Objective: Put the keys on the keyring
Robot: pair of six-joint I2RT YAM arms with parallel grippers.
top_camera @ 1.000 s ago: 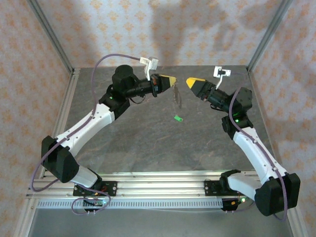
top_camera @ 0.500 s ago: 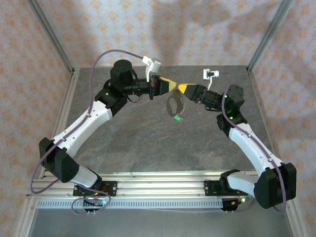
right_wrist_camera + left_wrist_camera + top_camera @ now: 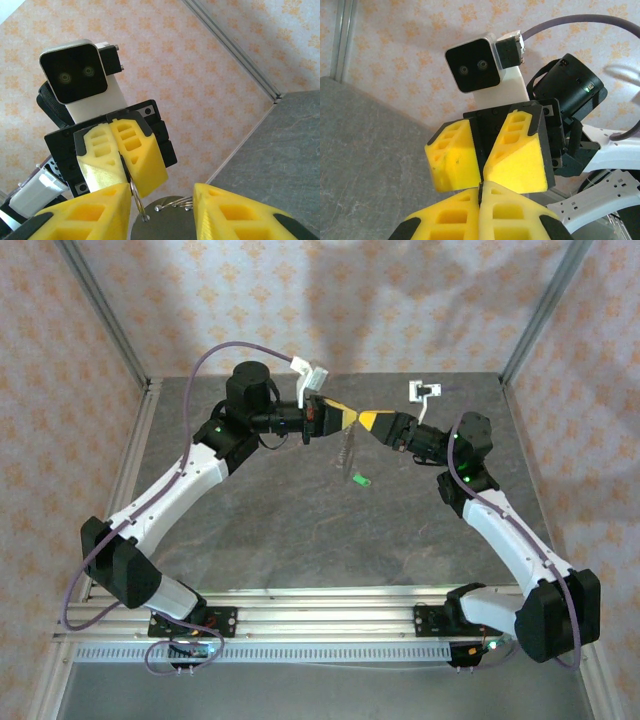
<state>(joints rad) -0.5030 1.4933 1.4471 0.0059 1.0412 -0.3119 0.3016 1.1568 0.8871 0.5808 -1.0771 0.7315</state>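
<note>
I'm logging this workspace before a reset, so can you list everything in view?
keyring: one, thin pale wire loop, pinched at the left gripper's tips, hanging down
keys: small bunch, number unclear, grey metal, dangling below the meeting grippers, above the table
green tag: one, bright green, lying on the table under the bunch
table: one, mottled grey
walls: pale wallpaper with orange motifs, around the table
frame posts: two, silver, slanting up from the far corners
rail: silver, near edge, carrying both bases
arms: two, white and black
left gripper: yellow fingers, shut on the keyring
right gripper: yellow fingers, open, tip to tip with the left
</note>
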